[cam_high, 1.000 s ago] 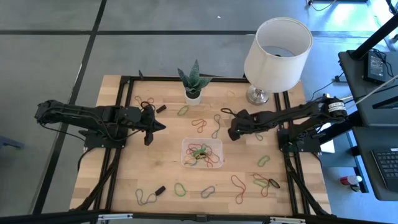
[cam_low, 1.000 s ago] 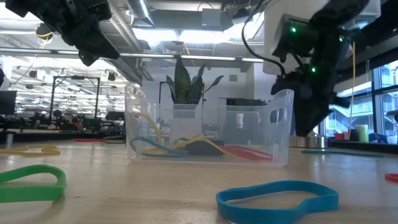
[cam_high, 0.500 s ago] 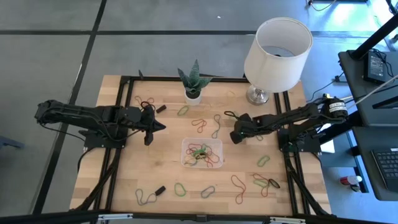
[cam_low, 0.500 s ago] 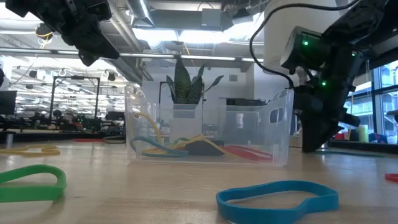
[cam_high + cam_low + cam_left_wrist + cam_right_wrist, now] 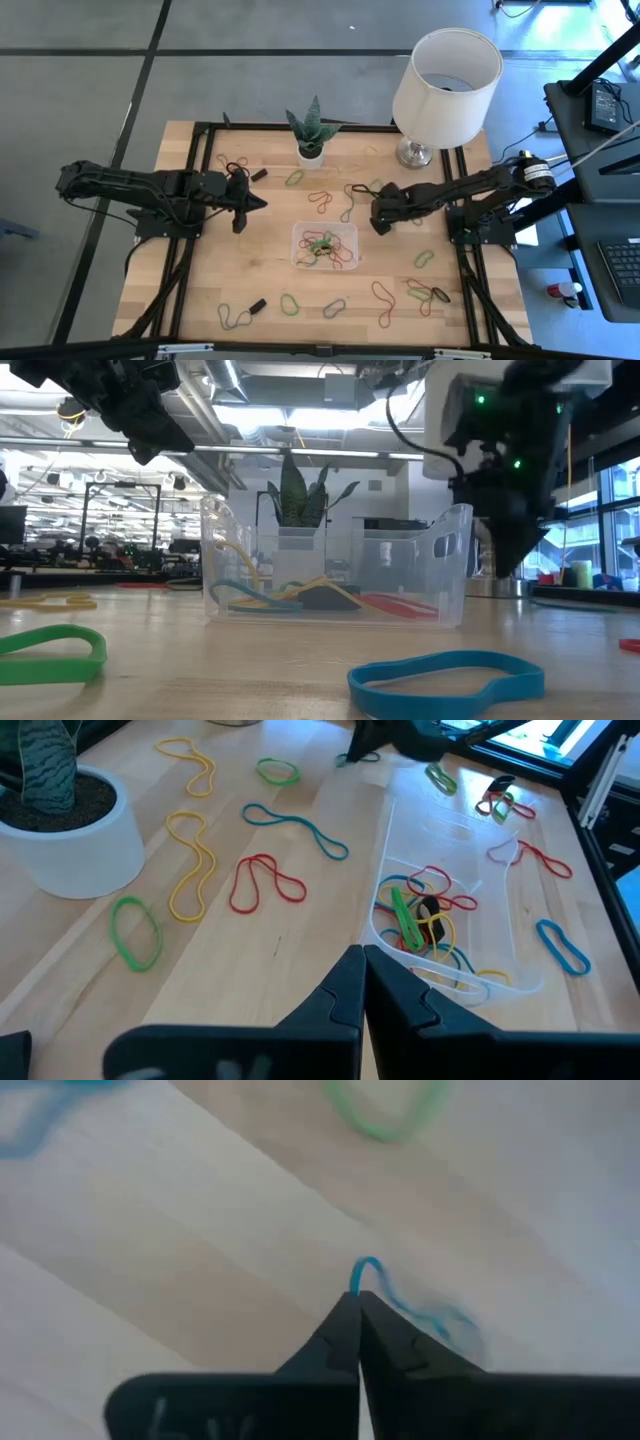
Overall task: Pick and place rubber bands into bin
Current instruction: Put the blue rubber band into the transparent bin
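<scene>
The right pincer (image 5: 378, 222) is pinched shut on a blue rubber band (image 5: 372, 1275) just right of the clear bin (image 5: 325, 245), low over the wooden worktop (image 5: 270, 265). The bin sits at the middle of the worktop with several bands inside, and other rubber bands (image 5: 382, 292) lie scattered around it. The left pincer (image 5: 262, 203) hangs closed and empty, left of the bin.

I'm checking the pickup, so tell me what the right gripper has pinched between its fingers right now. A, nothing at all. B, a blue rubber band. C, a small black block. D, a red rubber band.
B: in the right wrist view the right gripper is shut, with a loop of the blue rubber band sticking out at its fingertips above the wooden table.
</scene>
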Controlling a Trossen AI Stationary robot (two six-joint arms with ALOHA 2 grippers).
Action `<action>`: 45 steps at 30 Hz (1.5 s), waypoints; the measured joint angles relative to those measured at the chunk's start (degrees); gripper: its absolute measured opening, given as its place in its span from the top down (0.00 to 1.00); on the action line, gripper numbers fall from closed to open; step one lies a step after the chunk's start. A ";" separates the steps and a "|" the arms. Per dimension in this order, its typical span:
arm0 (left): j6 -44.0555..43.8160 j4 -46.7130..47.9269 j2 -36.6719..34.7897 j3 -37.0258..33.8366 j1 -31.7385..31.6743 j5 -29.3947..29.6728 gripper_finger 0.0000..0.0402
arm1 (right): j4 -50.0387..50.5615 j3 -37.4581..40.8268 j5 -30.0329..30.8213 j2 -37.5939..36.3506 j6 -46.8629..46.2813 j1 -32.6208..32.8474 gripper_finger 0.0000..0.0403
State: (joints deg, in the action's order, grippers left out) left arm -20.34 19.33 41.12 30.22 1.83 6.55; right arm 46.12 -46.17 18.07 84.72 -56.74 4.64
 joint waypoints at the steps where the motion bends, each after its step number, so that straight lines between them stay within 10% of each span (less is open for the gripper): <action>1: 0.01 0.01 0.00 0.00 0.00 0.12 0.99 | 3.73 -1.77 0.83 0.09 -0.39 0.87 1.00; 15: 4.47 0.14 0.00 0.00 0.00 1.19 1.00 | 18.08 -29.48 17.66 1.35 -12.13 16.59 1.00; 29: 10.64 3.03 0.00 0.00 0.00 1.07 0.99 | 16.60 -60.65 22.84 26.43 -0.38 17.73 1.00; 45: 8.94 5.30 0.00 0.00 0.00 -3.28 1.00 | 10.42 -62.91 16.99 40.99 0.77 12.07 1.00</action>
State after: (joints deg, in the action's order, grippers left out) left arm -11.40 24.62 41.12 30.22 1.83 3.27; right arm 56.54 -109.08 35.05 125.71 -55.98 16.71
